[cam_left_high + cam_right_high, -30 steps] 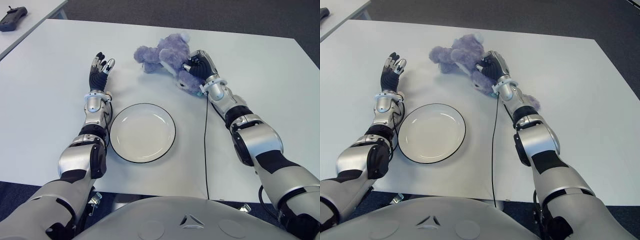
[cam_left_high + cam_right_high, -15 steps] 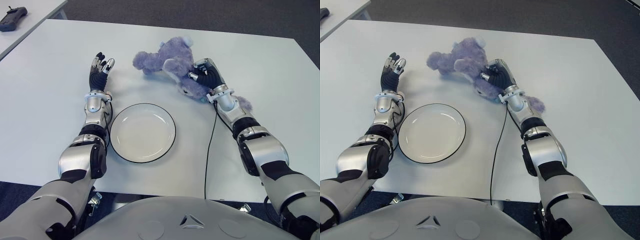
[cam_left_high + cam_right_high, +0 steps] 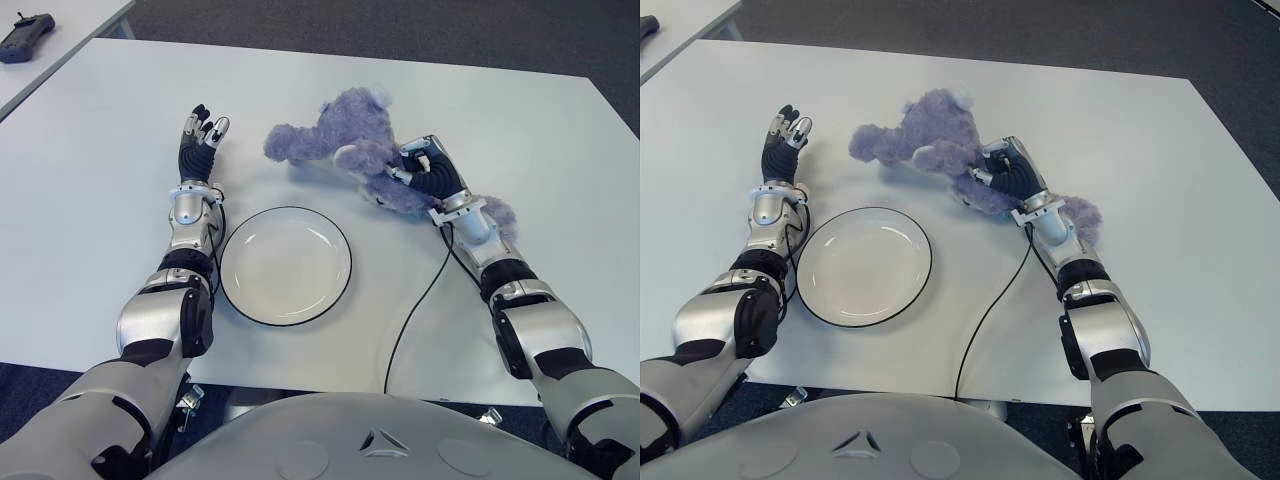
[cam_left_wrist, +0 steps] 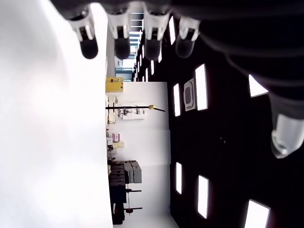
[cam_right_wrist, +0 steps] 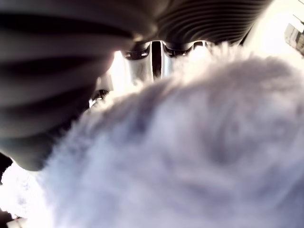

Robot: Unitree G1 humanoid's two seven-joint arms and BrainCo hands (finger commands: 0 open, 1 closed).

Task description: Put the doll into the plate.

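Observation:
A purple plush doll [image 3: 345,145] lies on the white table [image 3: 90,140], behind and to the right of the plate. My right hand [image 3: 425,178] is shut on the doll; purple fur [image 5: 190,156] fills the right wrist view. One plush limb [image 3: 495,212] trails behind my right wrist. The white plate [image 3: 285,265] with a dark rim lies in front of me, with nothing in it. My left hand [image 3: 200,135] shows to the left of the plate, fingers spread and holding nothing, as its fingertips [image 4: 118,45] in the left wrist view confirm.
A thin black cable [image 3: 420,300] runs from my right wrist across the table to its near edge. A dark handheld device [image 3: 25,35] lies on a second table at the far left. Dark floor lies beyond the table's far edge.
My right hand has pulled the doll toward me and to the right. The cable has swung with the arm. My left hand has stayed still.

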